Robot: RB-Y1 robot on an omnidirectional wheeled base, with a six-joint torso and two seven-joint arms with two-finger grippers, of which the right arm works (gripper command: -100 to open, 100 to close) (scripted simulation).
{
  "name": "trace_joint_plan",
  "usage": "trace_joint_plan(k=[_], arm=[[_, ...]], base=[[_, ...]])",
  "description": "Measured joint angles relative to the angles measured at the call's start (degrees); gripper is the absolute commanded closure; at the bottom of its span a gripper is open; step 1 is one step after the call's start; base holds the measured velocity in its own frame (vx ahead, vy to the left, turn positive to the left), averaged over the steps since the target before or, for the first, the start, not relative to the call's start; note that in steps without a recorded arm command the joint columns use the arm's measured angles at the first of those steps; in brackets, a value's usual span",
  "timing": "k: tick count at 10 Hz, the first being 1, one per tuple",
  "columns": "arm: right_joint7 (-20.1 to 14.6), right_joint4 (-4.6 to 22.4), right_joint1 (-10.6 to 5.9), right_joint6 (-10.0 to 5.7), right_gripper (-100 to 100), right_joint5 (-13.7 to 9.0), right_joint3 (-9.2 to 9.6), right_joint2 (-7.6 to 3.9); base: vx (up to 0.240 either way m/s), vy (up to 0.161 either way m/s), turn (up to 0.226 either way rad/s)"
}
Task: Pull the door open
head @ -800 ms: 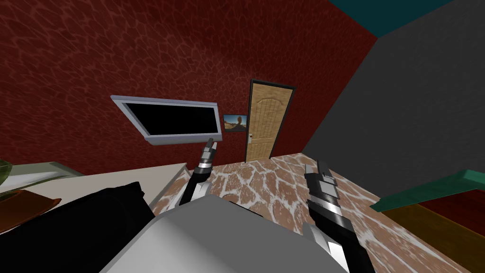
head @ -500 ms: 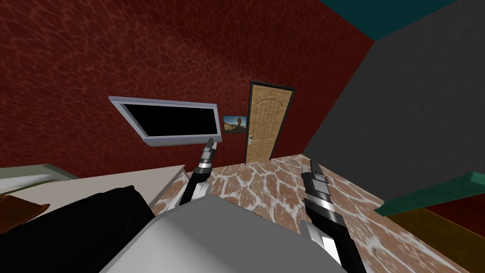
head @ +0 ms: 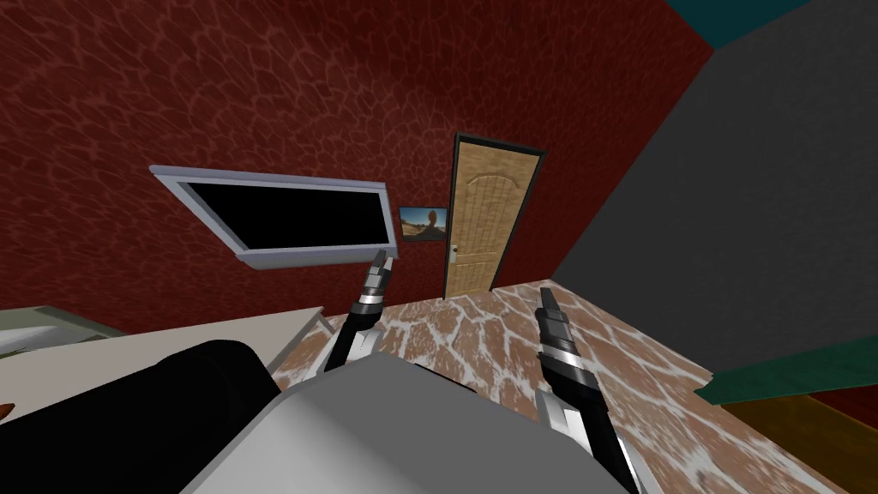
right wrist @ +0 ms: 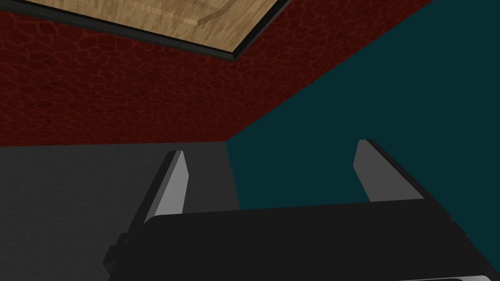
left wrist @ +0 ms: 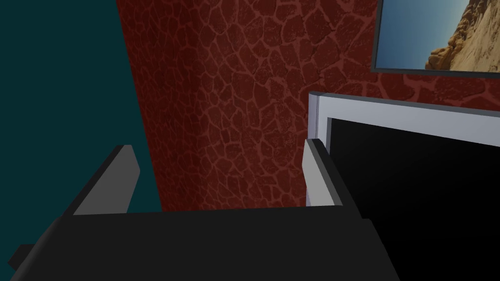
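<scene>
1. Left fingers [left wrist: 316, 178] spread wide, empty; grey-framed black screen [left wrist: 415, 185] just beyond one.
2. Right fingers [right wrist: 175, 188] spread wide, empty.
3. Door [head: 484, 214]: wood grain, arched panel, dark frame, shut, far ahead of both.

Both arms reach forward, side by side.
The left gripper [left wrist: 218, 146] and right gripper [right wrist: 271, 148] hold their fingers spread apart.

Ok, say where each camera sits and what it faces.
Head view: on the head, down and forward at the door, grey-framed black panel and picture; left gripper and right gripper show.
Left wrist view: on the left hand, at the panel's corner and picture; own fingers open.
Right wrist view: on the right hand, at the door's top corner; own fingers open.
Shared by head and left wrist: panel, picture.
</scene>
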Motion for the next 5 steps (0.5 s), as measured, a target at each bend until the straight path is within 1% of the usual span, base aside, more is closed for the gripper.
trace_joint_plan(k=[1, 2, 3, 4, 5], arm=[[0.58, 1.54, -0.92, -0.26, -100, 1.27, 0.06, -0.26], [1.07, 2.51, -1.59, -0.25, -100, 2.36, 0.13, -0.49], [1.62, 3.52, -2.35, -0.19, -100, 3.39, 0.34, -0.46], [2.14, 4.78, -3.32, -0.07, -100, 4.68, 0.35, -0.83], [2.74, 6.42, -4.12, -0.43, -100, 5.89, 0.47, -0.89]], base=[[0.118, 0.033, -0.001], [0.096, 0.028, -0.002], [0.116, 0.044, -0.001], [0.129, 0.053, -0.002], [0.130, 0.034, -0.004]])
